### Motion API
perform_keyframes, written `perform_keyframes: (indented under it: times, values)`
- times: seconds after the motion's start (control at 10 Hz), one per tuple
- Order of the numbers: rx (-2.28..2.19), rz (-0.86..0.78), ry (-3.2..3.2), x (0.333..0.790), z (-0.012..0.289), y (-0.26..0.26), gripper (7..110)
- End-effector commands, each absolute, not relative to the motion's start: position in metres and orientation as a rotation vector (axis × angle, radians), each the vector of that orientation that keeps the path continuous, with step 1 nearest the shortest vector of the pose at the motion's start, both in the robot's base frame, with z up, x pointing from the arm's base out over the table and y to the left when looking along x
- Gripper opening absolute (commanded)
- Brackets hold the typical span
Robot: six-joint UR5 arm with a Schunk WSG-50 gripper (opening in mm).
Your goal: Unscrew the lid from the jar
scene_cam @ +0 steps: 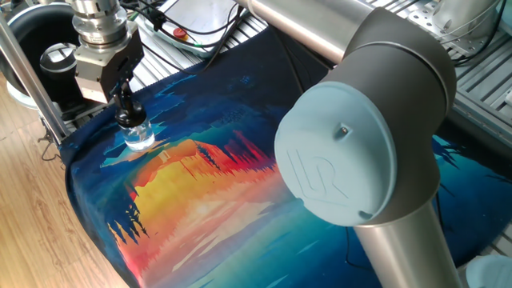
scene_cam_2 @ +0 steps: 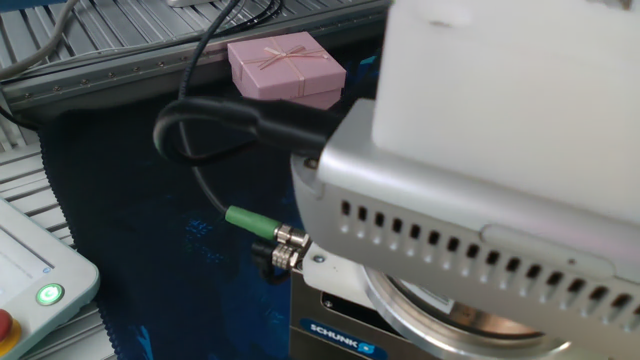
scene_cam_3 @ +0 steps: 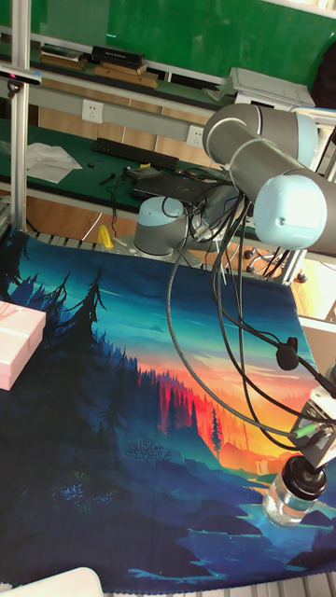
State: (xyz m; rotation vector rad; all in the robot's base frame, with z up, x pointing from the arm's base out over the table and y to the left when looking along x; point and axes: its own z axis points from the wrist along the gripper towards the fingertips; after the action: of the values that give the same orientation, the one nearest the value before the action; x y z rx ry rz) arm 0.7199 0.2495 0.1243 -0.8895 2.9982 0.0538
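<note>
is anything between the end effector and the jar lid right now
Nothing visible. The end effector is already down on the lid, with its fingers around it on top of the jar; no other object sits between them.

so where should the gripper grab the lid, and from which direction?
Grip the lid across its rounded sides, coming straight down from above. The jar stands upright on the cloth with the black cap on top of its narrow neck, so a vertical approach lines the wrist axis up with the thread. The gripper is already there, fingers either side of the cap.
</note>
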Motion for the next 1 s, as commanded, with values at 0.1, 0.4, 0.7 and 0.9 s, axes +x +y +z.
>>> perform_keyframes:
  times: [0.1, 0.4, 0.7, 0.9]
  values:
    - [-0.923, 0.071, 2.99, 0.72, 0.125, 0.2513, 22]
    - [-0.949, 0.071, 2.983, 0.7198, 0.1252, 0.2511, 22]
    - [-0.996, 0.054, 2.978, 0.719, 0.1269, 0.2502, 22]
    - [-1.015, 0.041, 2.976, 0.7197, 0.1275, 0.25, 22]
